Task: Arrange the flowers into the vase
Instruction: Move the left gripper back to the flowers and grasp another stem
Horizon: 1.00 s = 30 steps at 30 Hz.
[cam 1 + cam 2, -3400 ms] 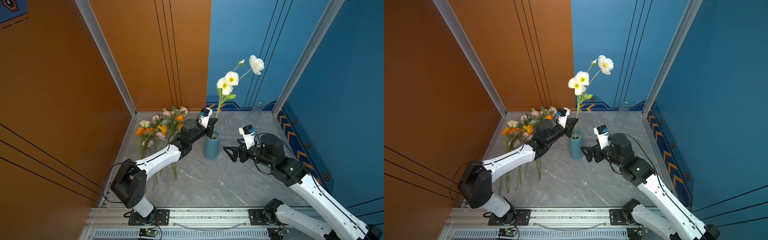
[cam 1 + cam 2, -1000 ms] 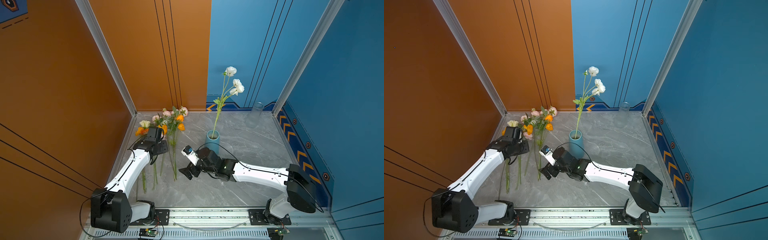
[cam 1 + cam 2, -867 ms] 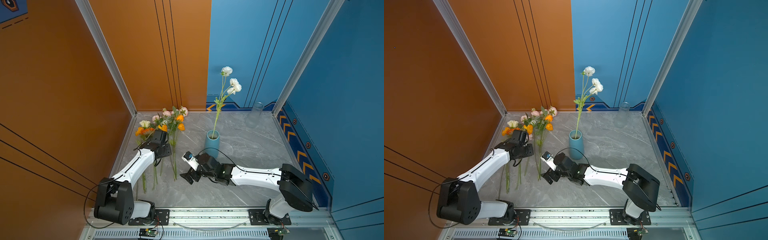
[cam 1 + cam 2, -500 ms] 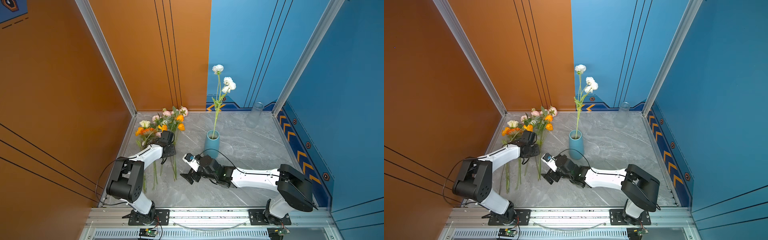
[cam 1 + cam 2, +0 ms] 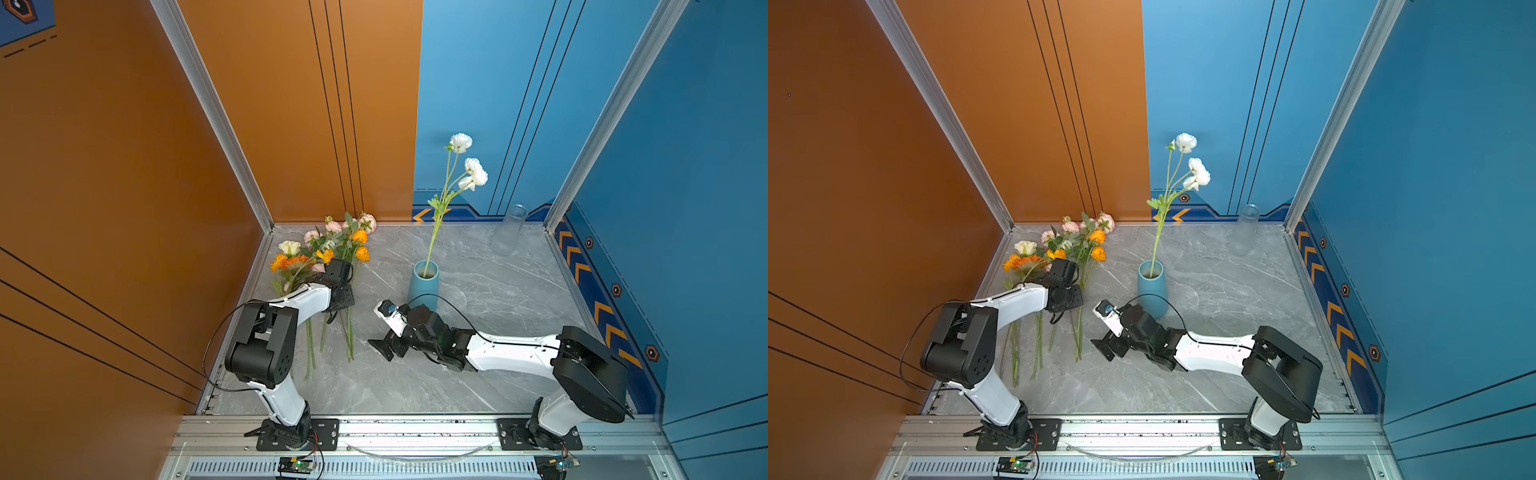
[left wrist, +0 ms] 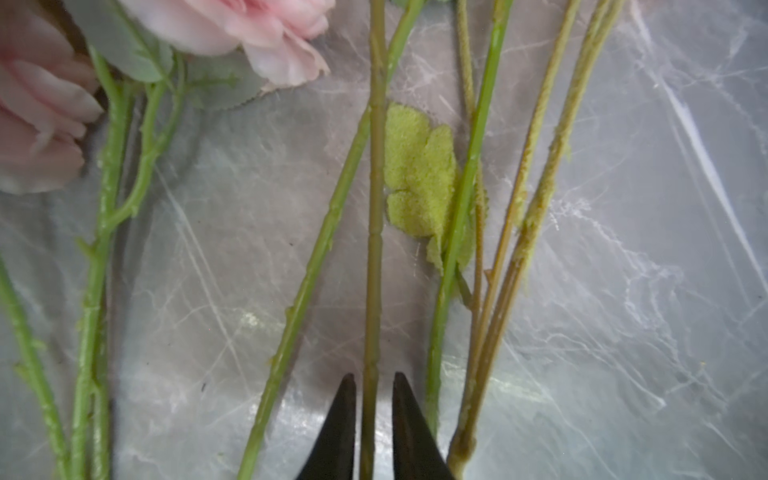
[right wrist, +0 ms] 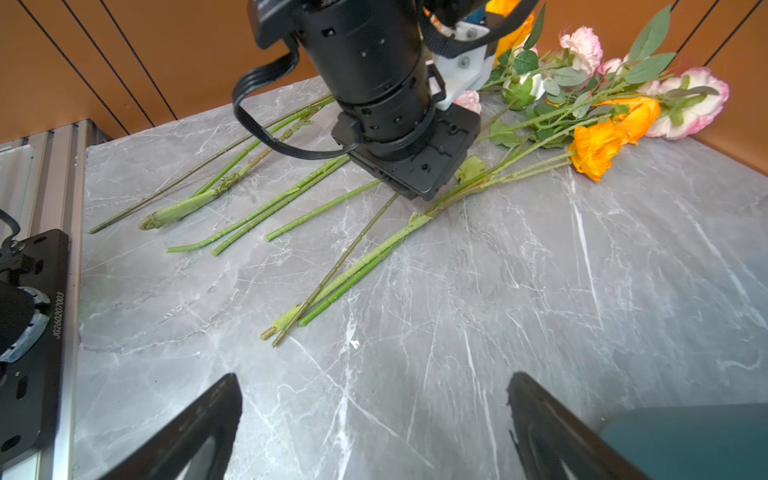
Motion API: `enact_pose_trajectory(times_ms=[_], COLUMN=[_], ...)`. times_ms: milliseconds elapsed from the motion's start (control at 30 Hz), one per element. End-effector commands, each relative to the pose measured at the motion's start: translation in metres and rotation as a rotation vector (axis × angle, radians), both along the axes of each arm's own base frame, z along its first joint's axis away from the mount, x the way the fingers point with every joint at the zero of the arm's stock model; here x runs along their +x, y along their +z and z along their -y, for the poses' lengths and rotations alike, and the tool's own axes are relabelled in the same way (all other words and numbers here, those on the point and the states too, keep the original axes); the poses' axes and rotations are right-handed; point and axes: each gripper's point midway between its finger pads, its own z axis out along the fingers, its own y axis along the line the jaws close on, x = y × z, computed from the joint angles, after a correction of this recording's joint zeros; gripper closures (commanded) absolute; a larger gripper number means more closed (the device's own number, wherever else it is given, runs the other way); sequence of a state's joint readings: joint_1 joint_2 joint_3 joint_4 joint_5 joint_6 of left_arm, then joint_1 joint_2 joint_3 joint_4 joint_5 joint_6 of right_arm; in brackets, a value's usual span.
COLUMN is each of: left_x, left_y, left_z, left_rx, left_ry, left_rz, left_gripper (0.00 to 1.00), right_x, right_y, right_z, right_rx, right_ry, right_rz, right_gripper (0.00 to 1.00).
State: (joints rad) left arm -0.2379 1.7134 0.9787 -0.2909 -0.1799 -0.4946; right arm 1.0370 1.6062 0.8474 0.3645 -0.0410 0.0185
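Over the flowers (image 5: pixel 359 237) left of the vase (image 5: pixel 422 291), our left gripper (image 6: pixel 371 376) straddles one stem (image 6: pixel 376 187) — nearly together, we cannot tell if pinching; right gripper (image 7: pixel 374 376) hangs spread, empty. Next: squeeze firm, lift clear.

Marble tabletop (image 5: pixel 498 270), loose flowers (image 5: pixel 316 245), blue vase (image 5: pixel 423 286), glass jar (image 5: pixel 509 228)

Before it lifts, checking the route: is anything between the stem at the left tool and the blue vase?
Only other loose stems on the table between stem and blue vase, but the open right tool sits close beside that path.
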Motion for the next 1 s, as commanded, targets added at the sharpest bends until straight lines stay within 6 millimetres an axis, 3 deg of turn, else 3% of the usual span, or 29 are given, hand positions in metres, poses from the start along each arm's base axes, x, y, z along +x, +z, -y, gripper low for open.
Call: enact_pose_trajectory(times_ms=[0, 100, 400, 667, 733, 967], left_x=[0.005, 0.003, -0.018, -0.02, -0.018, -0.014], left_y=[0.009, 0.023, 0.077, 0.125, 0.144, 0.241], left_z=[0.001, 0.002, -0.002, 0.03, 0.041, 0.077], left_rx=[0.016, 0.018, 0.024, -0.112, -0.139, -0.167], left_ry=[-0.006, -0.028, -0.079, -0.221, -0.26, -0.359], left_rz=[0.024, 0.045, 0.112, 0.234, 0.286, 0.549], left_gripper=[0.91, 1.0, 1.0, 1.0, 1.0, 1.0], right_x=[-0.003, -0.001, 0.003, 0.005, 0.005, -0.006], right_y=[0.016, 0.014, 0.021, 0.032, 0.041, 0.084], right_z=[-0.001, 0.0, 0.007, 0.017, 0.022, 0.042], right_rx=[0.059, 0.055, 0.075, 0.084, 0.095, 0.131], right_ry=[0.017, 0.012, -0.001, -0.02, -0.023, 0.008], right_rz=[0.003, 0.001, 0.01, 0.047, 0.066, 0.141], right_gripper=[0.0, 0.0, 0.0, 0.0, 0.0, 0.0])
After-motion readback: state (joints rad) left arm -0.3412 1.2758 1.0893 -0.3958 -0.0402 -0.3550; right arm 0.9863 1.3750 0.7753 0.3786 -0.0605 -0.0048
